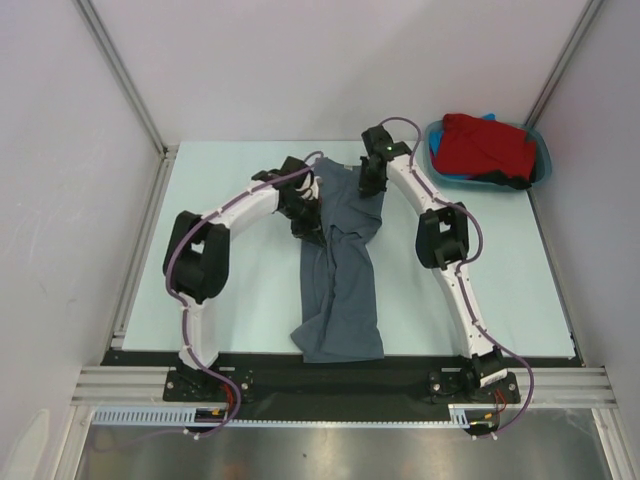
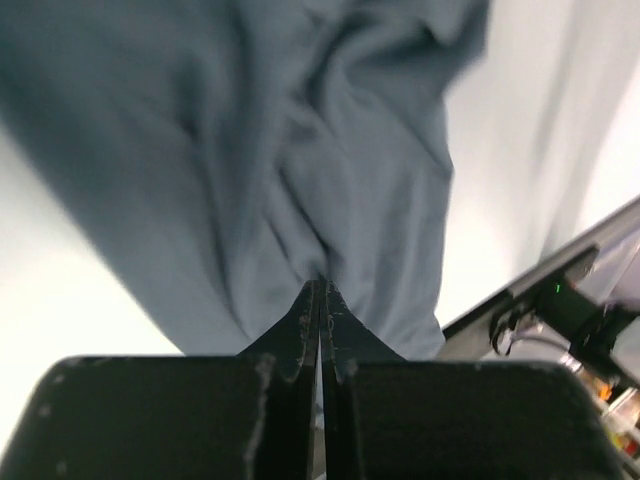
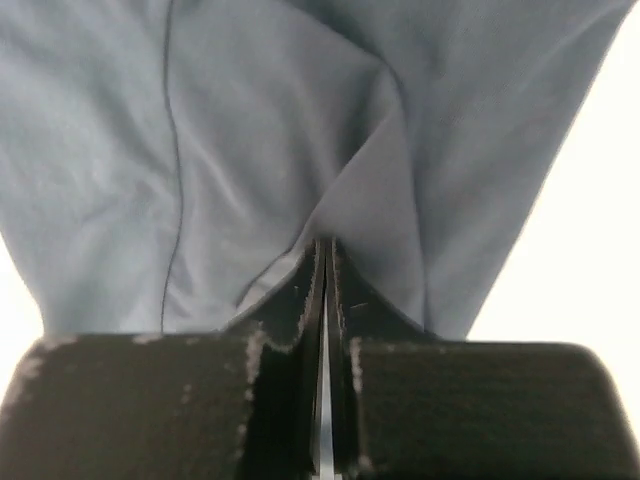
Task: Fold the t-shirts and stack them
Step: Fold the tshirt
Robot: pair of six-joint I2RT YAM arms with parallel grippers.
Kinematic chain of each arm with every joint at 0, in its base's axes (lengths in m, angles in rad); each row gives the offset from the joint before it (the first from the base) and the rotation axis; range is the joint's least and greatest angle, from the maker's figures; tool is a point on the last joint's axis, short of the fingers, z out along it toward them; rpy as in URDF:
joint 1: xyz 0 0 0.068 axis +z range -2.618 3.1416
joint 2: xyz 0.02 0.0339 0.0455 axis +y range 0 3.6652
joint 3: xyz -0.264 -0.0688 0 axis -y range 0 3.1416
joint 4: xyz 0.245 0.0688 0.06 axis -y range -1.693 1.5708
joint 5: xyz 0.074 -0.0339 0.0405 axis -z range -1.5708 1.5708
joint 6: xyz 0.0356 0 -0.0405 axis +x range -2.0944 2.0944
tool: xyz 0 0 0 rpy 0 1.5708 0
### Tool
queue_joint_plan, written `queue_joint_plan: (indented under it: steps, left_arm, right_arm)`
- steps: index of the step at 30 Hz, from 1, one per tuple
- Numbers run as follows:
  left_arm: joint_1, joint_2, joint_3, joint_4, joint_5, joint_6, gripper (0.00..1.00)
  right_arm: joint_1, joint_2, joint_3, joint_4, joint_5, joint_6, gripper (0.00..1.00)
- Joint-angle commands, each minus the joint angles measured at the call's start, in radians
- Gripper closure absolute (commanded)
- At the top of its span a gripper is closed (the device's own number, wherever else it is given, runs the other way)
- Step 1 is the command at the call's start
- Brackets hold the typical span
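Top view: the grey t-shirt (image 1: 340, 290) lies lengthwise on the table (image 1: 250, 300), running from upper centre down to the lower centre. The left claw (image 1: 305, 210) and right claw (image 1: 372, 188) sit side by side at its upper end, and the cloth trails down-frame from both. The red t-shirt (image 1: 487, 143) is heaped in the tub (image 1: 540, 165) at upper right, nearer the right arm. The grips are hidden in this view.

Left wrist view: the claw's fingers are pressed together, pinching grey cloth at centre frame. The cloth looks blurred.

Right wrist view: this claw is likewise pressed together, nipping a raised fold. The view is sharper, with a seam line at left.
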Motion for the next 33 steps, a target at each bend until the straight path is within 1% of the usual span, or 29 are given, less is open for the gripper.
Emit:
queue_joint_plan:
  steps: [1, 5, 7, 10, 12, 16, 22, 28, 33]
  left_arm:
    - [-0.023, -0.102, -0.018, -0.017, 0.044, 0.035, 1.0]
    - [-0.029, -0.108, -0.041, -0.026, 0.048, 0.046, 1.0]
    - [-0.029, -0.095, -0.067, -0.022, 0.073, 0.047, 0.99]
    - [-0.029, -0.061, -0.065, -0.028, 0.093, 0.058, 1.0]
    - [-0.031, -0.05, -0.065, -0.025, 0.096, 0.064, 1.0]
    - [-0.029, -0.042, -0.081, -0.008, 0.1, 0.073, 1.0]
    - [-0.039, -0.065, -0.107, -0.006, 0.071, 0.09, 1.0]
    - [-0.048, -0.094, -0.151, -0.018, 0.054, 0.099, 1.0]
    - [-0.06, -0.098, -0.157, -0.022, 0.051, 0.101, 1.0]
  right_arm:
    - [-0.001, 0.015, 0.026, 0.066, 0.065, 0.002, 1.0]
    - [-0.013, 0.037, 0.019, 0.054, 0.097, -0.01, 1.0]
    - [-0.019, 0.062, 0.017, 0.04, 0.09, -0.015, 1.0]
    - [-0.024, 0.09, 0.029, 0.034, 0.082, -0.022, 1.0]
    - [-0.027, 0.124, 0.064, 0.034, 0.059, -0.016, 1.0]
    - [-0.044, 0.15, 0.069, 0.115, -0.054, 0.002, 1.0]
    - [-0.078, 0.179, 0.101, 0.276, -0.09, 0.06, 1.0]
    - [-0.107, 0.237, 0.128, 0.378, -0.137, 0.099, 1.0]
    - [-0.124, 0.234, 0.131, 0.435, -0.198, 0.108, 1.0]
